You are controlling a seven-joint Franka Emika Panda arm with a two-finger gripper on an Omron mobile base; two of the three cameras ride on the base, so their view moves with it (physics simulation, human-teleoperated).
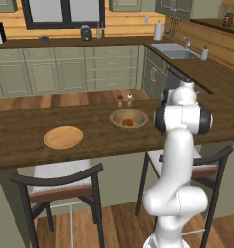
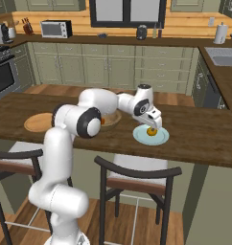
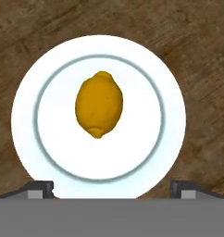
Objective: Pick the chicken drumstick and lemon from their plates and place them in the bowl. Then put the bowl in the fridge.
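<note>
Centrally on pale plate (image 3: 26, 115), plump yellow-orange lemon (image 3: 99, 104), pointed ends.

Counter (image 1: 22, 131): dark wood, runs across, landmark
Stools (image 1: 65, 186): two, dark-framed, pale seats, tucked under counter's near edge
Floor (image 1: 51, 100): wood planks, beyond counter
Cabinets (image 1: 65, 68): sage-green, against far wall
Window (image 1: 63, 12): dark-framed, above cabinets
Sink (image 1: 174, 51): right of counter, far corner
Microwave (image 2: 56, 28): far left worktop

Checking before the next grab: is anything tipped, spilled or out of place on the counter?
Nothing stands out. The lemon lies centred on its plate below the open hand, the drumstick sits in the bowl, and the wooden plate lies flat.
</note>
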